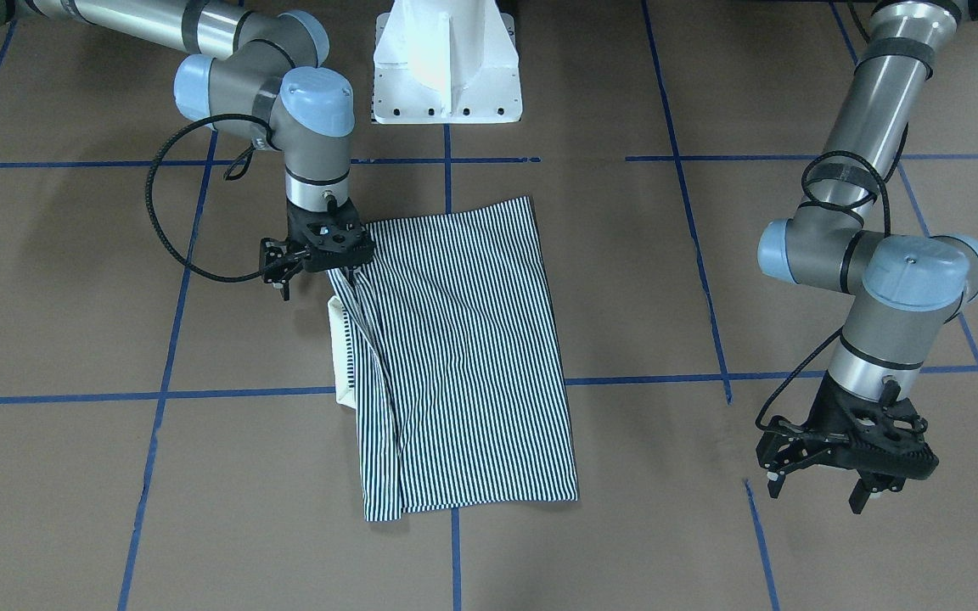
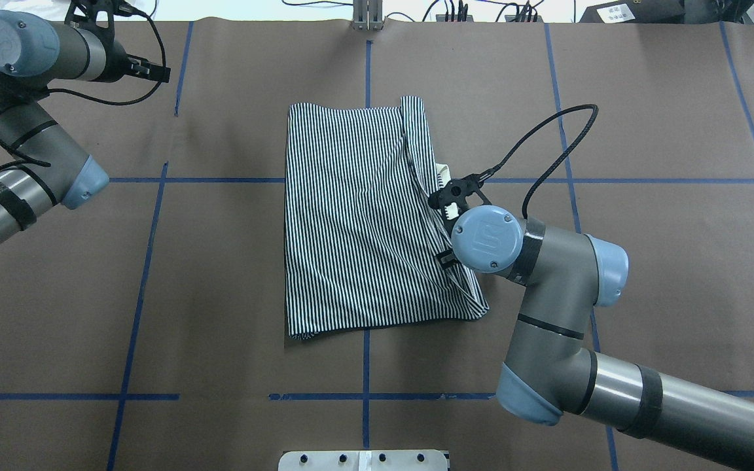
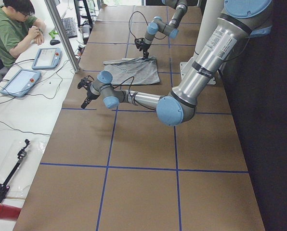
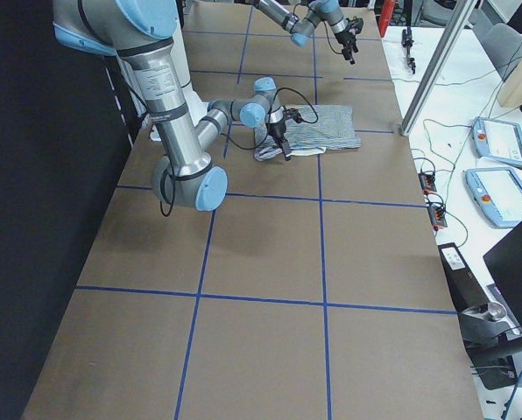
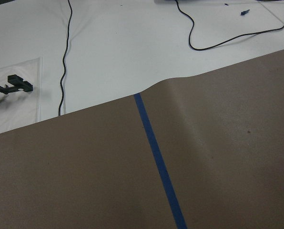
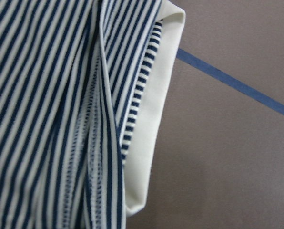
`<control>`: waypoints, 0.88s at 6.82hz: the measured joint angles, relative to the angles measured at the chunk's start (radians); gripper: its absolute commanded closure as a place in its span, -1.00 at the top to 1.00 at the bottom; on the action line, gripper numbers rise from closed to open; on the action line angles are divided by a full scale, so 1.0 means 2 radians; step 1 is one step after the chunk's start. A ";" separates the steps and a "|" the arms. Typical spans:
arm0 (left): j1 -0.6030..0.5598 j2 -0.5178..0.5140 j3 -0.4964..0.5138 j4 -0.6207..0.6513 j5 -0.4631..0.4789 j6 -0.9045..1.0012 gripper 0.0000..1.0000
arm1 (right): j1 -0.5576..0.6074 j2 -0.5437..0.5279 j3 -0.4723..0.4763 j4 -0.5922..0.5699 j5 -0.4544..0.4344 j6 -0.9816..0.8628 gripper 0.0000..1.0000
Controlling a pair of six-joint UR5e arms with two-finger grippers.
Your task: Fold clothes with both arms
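The striped polo shirt (image 1: 463, 356) lies folded into a tall rectangle on the brown table, its cream collar (image 1: 339, 356) sticking out at one side edge. It also shows in the overhead view (image 2: 357, 216). My right gripper (image 1: 345, 273) points down at that edge near the collar. It looks open at the shirt's edge, and a raised ridge of cloth runs away from it. The right wrist view shows the striped hem and collar (image 6: 158, 124) close up, with no fingers in view. My left gripper (image 1: 875, 492) hangs open and empty over bare table, far from the shirt.
The white pedestal base (image 1: 446, 68) stands behind the shirt. Blue tape lines (image 1: 243, 395) grid the brown paper. The left wrist view shows the paper's edge (image 5: 147, 90) and a white bench with cables. An operator (image 3: 11, 31) and teach pendants (image 3: 46, 57) are beside the table.
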 measured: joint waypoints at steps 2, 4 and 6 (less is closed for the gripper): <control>0.001 0.000 0.000 0.000 0.000 0.000 1.00 | 0.023 -0.027 0.004 0.003 0.007 -0.029 1.00; 0.001 -0.001 0.000 0.000 0.000 0.000 1.00 | 0.027 -0.011 0.009 0.006 0.012 -0.024 1.00; 0.001 -0.001 0.000 0.000 -0.003 -0.001 1.00 | 0.019 0.032 0.010 0.008 0.020 0.013 0.70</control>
